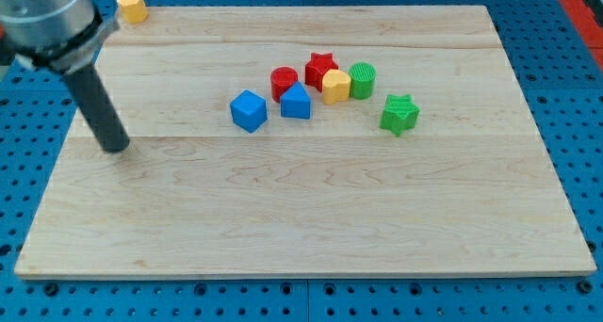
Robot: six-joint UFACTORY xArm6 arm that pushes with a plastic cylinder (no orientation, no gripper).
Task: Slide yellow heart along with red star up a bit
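Eight blocks are seen on the wooden board. My tip is planted near the view's left edge, well apart from them; no jaws are carried. The blue cube and green star lie nearest. Behind, the yellow heart is pressed against the red star, beside a green cylinder.
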